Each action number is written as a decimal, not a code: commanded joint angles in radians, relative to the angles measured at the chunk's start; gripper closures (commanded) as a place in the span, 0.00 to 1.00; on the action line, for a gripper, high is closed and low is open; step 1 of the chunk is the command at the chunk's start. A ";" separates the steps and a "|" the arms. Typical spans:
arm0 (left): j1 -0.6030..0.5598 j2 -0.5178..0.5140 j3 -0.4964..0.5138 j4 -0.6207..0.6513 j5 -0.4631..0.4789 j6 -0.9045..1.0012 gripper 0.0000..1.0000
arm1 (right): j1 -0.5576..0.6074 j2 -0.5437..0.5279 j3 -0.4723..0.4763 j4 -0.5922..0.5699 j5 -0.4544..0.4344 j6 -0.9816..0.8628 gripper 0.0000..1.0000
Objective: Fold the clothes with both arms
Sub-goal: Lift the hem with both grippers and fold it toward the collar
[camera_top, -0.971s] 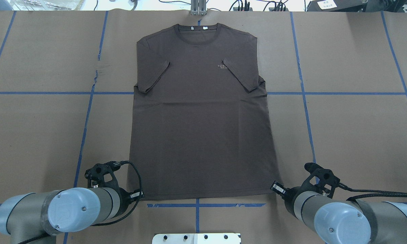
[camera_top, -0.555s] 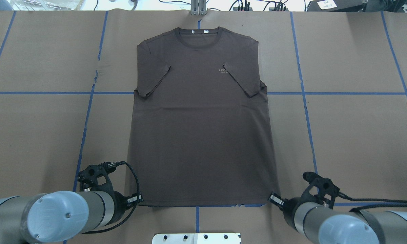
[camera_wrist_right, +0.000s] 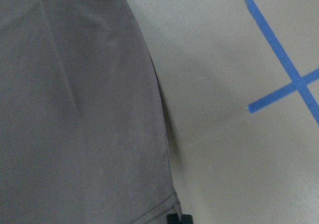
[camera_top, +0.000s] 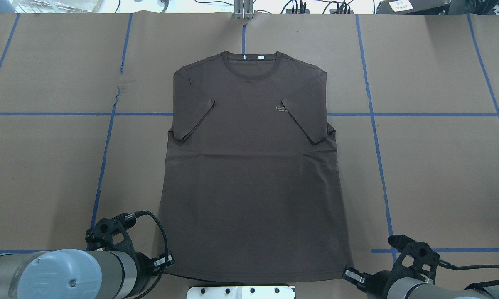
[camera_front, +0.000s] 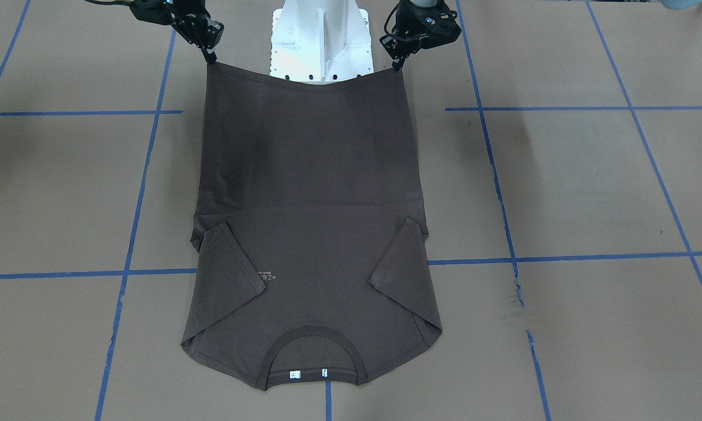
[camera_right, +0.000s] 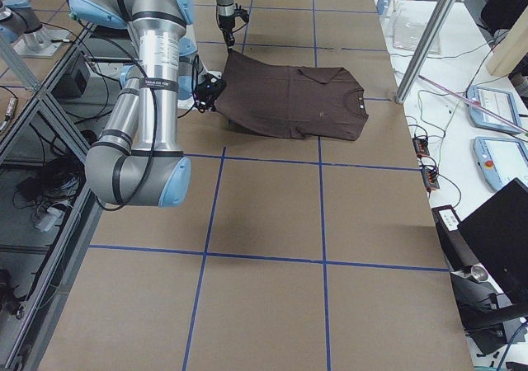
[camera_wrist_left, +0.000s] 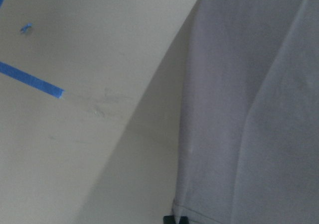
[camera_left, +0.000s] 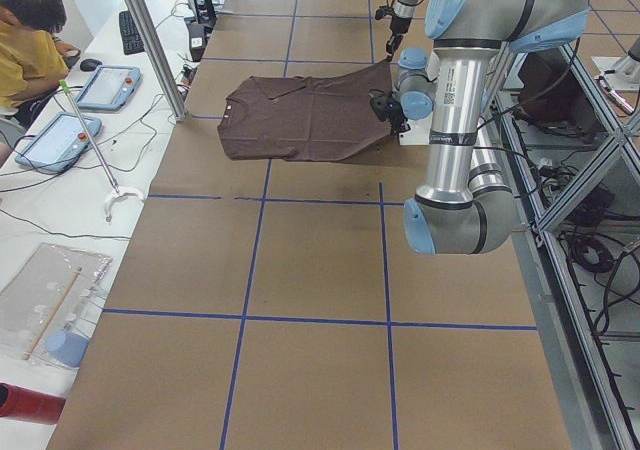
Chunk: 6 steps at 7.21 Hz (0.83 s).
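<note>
I've dragged the T-shirt [camera_top: 251, 166] back toward my base since a second ago. My left gripper [camera_front: 396, 64] and right gripper [camera_front: 210, 58] pinch the hem corners, lifting them so the cloth stays taut; the collar end lies on the table [camera_top: 432, 166].

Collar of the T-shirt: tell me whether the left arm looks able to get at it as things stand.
Probably not right now. The left end effector is shut on a hem corner of the T-shirt, at the near edge. The collar lies bare at the far end, so nothing blocks it, but the arm would have to let go first.
</note>
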 commanded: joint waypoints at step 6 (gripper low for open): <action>-0.569 -0.300 0.617 -0.363 0.003 0.433 1.00 | 0.760 0.592 -0.769 0.007 0.227 -0.603 1.00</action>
